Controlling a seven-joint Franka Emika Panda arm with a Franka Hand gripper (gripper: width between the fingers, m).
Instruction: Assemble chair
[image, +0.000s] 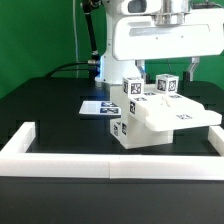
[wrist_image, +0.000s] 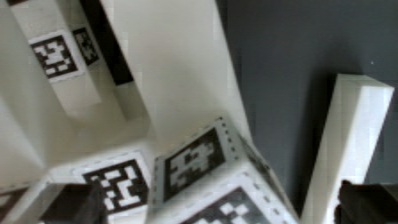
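Note:
The chair (image: 155, 115) stands partly built in the middle of the black table, as a white slab with square posts that carry black-and-white tags. The arm (image: 160, 40) hangs right above it, and its fingers show in the exterior view. In the wrist view my gripper (wrist_image: 210, 207) is open wide. One dark fingertip (wrist_image: 54, 205) shows at each side of a tagged chair part (wrist_image: 196, 170). Bare table shows between that part and the other fingertip (wrist_image: 361, 203). Nothing is held.
A long white rail (image: 100, 165) borders the table at the front and runs up the exterior view's right side; the wrist view also shows it (wrist_image: 356, 130). The marker board (image: 98, 107) lies flat behind the chair towards the exterior view's left. A green backdrop stands behind.

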